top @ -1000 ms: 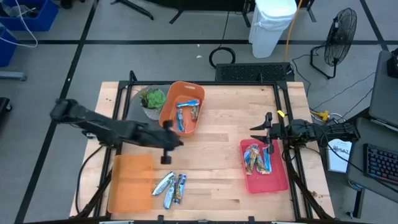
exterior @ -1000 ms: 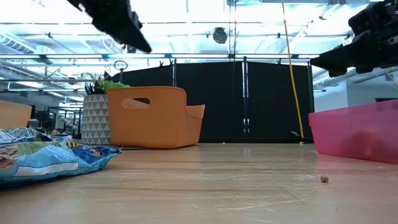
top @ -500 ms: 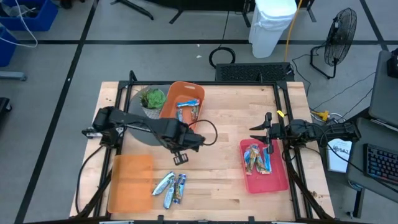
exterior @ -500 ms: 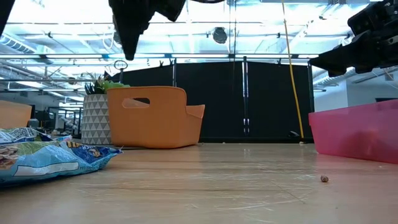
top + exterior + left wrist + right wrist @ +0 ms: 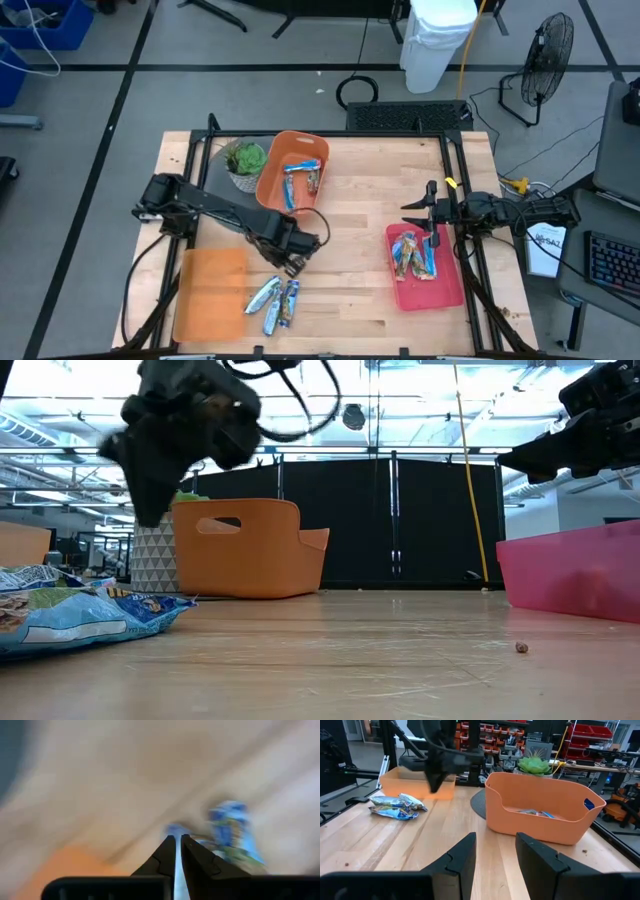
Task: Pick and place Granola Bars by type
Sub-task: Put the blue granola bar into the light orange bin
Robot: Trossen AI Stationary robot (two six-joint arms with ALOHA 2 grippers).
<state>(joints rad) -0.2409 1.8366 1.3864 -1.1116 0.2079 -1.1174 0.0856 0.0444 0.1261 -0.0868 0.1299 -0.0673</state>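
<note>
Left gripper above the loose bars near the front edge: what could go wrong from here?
The left gripper looks shut; if it descends like that it may push the loose granola bars instead of gripping one. The bars lie touching, so it might catch two or the wrong type. The orange bin lies close beside them, and a nudged bar could slide against it.

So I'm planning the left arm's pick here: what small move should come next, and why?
Probably open the fingers and lower onto the loose granola bars. The left gripper hangs just above them with its fingers nearly closed and nothing held, so it cannot grasp a bar as it is. The right gripper waits open by the pink bin.
</note>
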